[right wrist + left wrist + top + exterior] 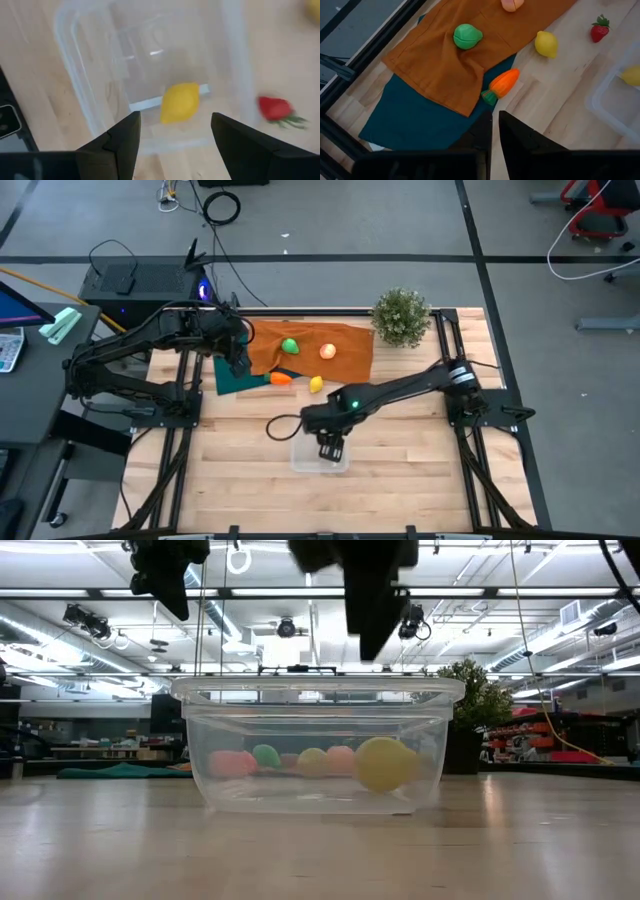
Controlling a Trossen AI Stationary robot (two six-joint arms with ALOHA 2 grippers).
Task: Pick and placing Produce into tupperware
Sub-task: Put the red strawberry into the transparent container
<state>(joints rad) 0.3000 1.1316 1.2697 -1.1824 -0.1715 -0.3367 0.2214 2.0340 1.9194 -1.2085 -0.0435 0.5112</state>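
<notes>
One lemon in the tupperware, right gripper open above it.

The right gripper (pixel 172 132) hangs with jaws apart over the clear tupperware (pixel 75 85), where a yellow lemon (pixel 180 102) lies; a strawberry (pixel 275 109) sits just outside. The left gripper (pixel 495 132), closed and empty, hovers near the carrot (pixel 502 84) by the orange cloth (pixel 440 65).

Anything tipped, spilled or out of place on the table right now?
Nothing stands out. One lemon lies inside the upright tupperware under the open right hand; the strawberry sits on the wood beside it, not yet packed.
</notes>
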